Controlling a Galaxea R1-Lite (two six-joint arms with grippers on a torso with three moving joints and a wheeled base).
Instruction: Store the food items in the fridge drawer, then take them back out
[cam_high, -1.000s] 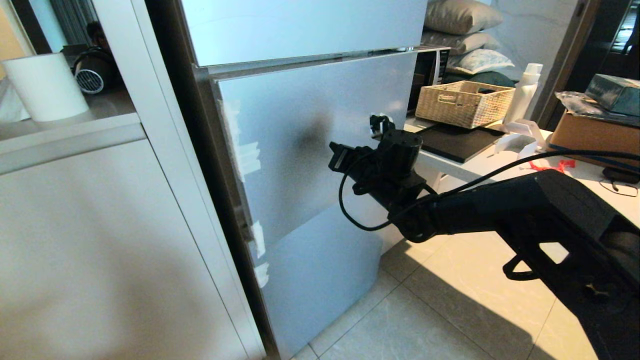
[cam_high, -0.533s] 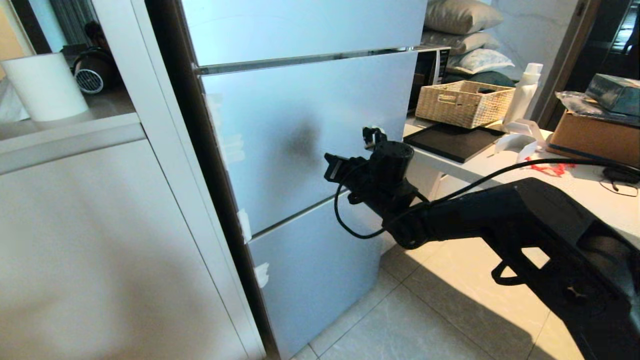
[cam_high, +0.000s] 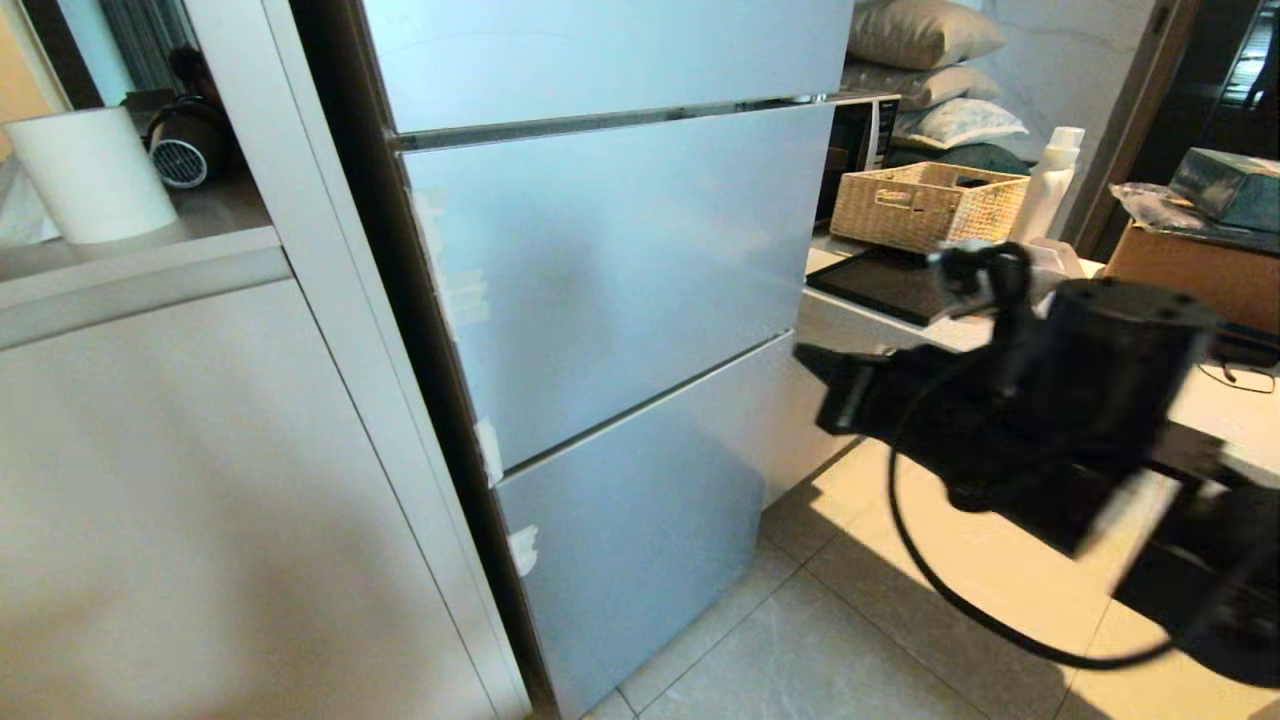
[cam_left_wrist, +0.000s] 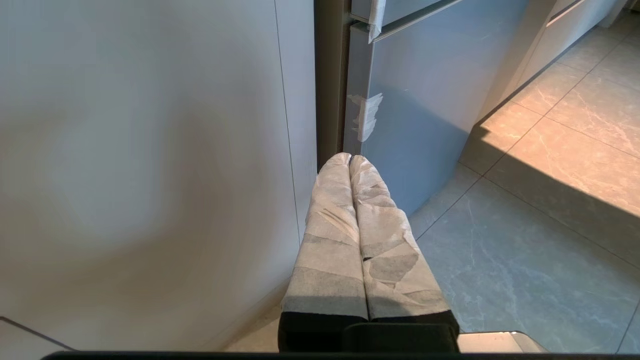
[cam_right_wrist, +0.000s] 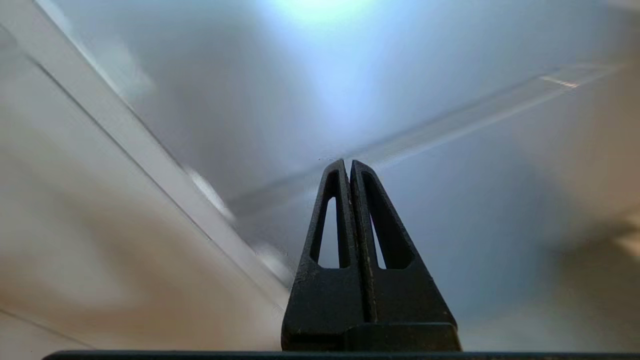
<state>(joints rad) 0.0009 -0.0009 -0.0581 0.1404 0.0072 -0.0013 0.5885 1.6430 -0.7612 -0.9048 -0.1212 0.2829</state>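
Note:
The fridge (cam_high: 620, 260) stands with all three pale blue door panels shut flush; white tape bits (cam_high: 488, 450) mark its left edge. The fridge drawer and the food items are hidden behind the panels. My right arm (cam_high: 1050, 410) hangs in front of the fridge's right side, well clear of the door. In the right wrist view my right gripper (cam_right_wrist: 348, 162) is shut and empty, pointing at the fridge (cam_right_wrist: 350, 75) near a seam between panels. My left gripper (cam_left_wrist: 349, 157) is parked low by the fridge's bottom corner (cam_left_wrist: 415, 130), its taped fingers shut with nothing in them.
A white cabinet (cam_high: 200, 480) adjoins the fridge on the left, with a white cylinder (cam_high: 90, 175) on its shelf. A white table at the right carries a wicker basket (cam_high: 925, 205), a white bottle (cam_high: 1050, 185) and a cardboard box (cam_high: 1170, 265). Tiled floor (cam_high: 850, 650) lies below.
The middle door panel, ajar a second ago, has been pushed flush. My right arm has since pulled back from the door, toward the right and nearer the camera.

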